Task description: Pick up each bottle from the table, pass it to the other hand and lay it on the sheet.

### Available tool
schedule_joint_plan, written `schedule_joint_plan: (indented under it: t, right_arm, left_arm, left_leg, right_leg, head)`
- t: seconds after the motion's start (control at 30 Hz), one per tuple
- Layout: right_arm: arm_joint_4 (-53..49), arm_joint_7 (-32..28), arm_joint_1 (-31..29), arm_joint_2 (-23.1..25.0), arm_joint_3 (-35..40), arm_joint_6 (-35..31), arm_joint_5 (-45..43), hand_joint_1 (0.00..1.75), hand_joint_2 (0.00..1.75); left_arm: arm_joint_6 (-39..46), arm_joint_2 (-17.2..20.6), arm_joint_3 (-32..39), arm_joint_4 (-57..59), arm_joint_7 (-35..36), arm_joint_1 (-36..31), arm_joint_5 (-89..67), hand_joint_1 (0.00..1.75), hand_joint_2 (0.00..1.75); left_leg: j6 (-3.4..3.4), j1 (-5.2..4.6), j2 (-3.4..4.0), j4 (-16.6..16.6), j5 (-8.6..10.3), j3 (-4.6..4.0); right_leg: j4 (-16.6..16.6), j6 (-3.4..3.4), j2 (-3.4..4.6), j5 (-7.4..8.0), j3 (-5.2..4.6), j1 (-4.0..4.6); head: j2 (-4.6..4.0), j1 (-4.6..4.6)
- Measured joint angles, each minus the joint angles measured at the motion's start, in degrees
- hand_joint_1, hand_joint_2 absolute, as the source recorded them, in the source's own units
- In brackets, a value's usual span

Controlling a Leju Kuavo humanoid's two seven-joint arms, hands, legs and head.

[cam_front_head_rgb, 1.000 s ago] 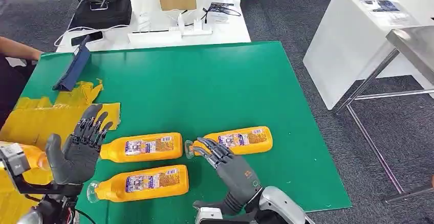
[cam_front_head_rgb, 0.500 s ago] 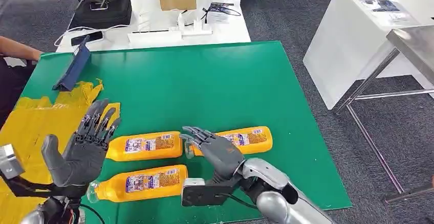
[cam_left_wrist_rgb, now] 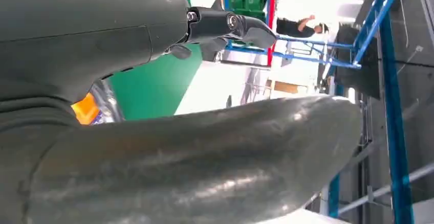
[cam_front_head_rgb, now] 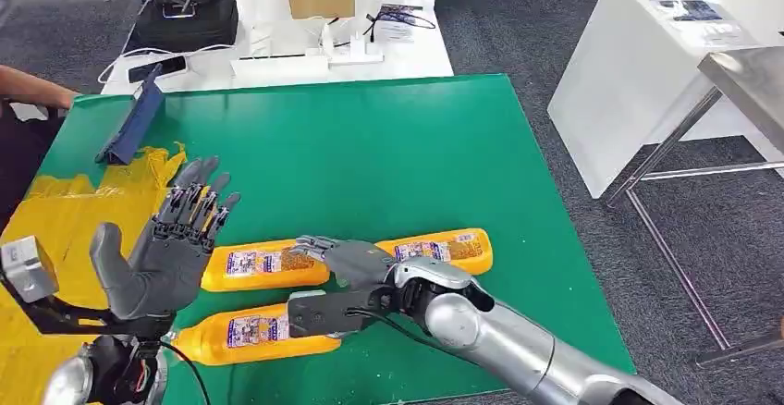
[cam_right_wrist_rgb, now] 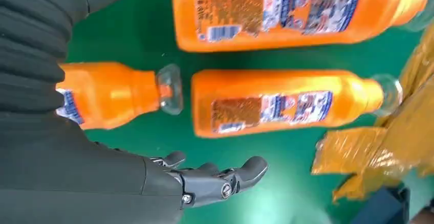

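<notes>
- Green desk (cam_front_head_rgb: 388, 146) fills the frame centre, with a yellow sheet (cam_front_head_rgb: 65, 211) at its left edge.
- Three orange bottles (cam_front_head_rgb: 263, 264) lie low in the centre.
- Right hand (cam_front_head_rgb: 347, 259) hovers over them, fingers extended, empty.
- Left hand (cam_front_head_rgb: 166, 257) is raised at lower left, fingers spread, empty.

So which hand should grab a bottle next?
Probably the right hand. It hangs low among the three orange bottles, its fingers open above the middle bottle. The left hand is raised, palm open, beside the yellow sheet, placed to receive.
</notes>
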Motion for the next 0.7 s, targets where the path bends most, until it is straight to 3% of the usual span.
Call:
schedule_joint_plan:
  t: [0.27, 0.7]
  right_arm:
    - [3.1, 1.1, -2.9, 1.4, 3.6, -0.1, -3.2, 0.00, 1.75]
    - [5.7, 2.2, -6.4, 2.6, 9.2, 0.8, -5.5, 0.00, 1.75]
  left_arm:
    - [0.3, 0.0, -1.4, 0.6, 0.6, -1.2, 0.6, 0.00, 0.00]
    - [1.4, -3.0, -3.5, 0.8, 2.1, -1.2, 0.4, 0.00, 0.00]
  left_leg:
    - [0.00, 0.00, 0.00, 0.0, 0.00, -0.01]
    - [0.00, 0.00, 0.01, 0.0, 0.00, -0.02]
  right_leg:
    - [0.0, 0.00, 0.00, 0.00, -0.01, 0.00]
    - [0.0, 0.01, 0.00, 0.00, -0.02, 0.00]
  head:
    - [0.00, 0.00]
    - [0.00, 0.00]
